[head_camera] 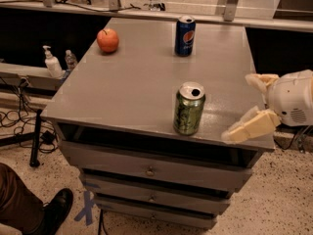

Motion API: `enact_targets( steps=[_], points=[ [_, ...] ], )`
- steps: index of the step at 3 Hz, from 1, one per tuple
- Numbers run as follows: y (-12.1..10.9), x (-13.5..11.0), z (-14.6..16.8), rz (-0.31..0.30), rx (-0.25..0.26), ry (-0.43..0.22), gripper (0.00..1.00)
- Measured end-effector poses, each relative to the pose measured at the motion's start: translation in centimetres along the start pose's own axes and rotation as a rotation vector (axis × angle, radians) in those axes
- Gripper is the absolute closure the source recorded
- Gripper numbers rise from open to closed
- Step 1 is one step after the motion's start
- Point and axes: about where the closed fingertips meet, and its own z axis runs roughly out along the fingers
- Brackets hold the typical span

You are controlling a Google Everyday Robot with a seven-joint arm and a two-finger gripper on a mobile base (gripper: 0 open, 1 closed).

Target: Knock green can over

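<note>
At the right front edge of the grey cabinet top (pixel 132 82), I am holding my gripper (pixel 238 107) just beside the surface, jaws standing spread apart and gripping nothing. The lower finger (pixel 252 126) is reaching over the cabinet's corner. Item one, the green can (pixel 189 109): it is standing upright near the front edge, opened top showing, to the left of my fingers and apart from them, not yet touched. Item two, a blue Pepsi can (pixel 185 35): it is standing upright towards the back edge, well apart from the green one. Item three, a red-orange fruit (pixel 107 40): it is resting near the back left corner. Item four, two small bottles (pixel 52 62): they are standing on a lower ledge off the left side. Hazards, as I am judging them: the green can is sitting so close to the front that a push angled forward is risking a fall to the floor rather than a simple tip. A contact low on its body is risking a slide across the smooth top with the can upright. A sweep too high or too far back is risking a miss. Once toppled, it may be rolling off.
</note>
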Motion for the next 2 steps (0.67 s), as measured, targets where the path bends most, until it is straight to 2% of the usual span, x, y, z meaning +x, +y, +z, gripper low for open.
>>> enact_targets(
  steps=[2],
  points=[
    [-0.8,-0.8,4.0,0.177,0.008,-0.334,0.00]
  ],
)
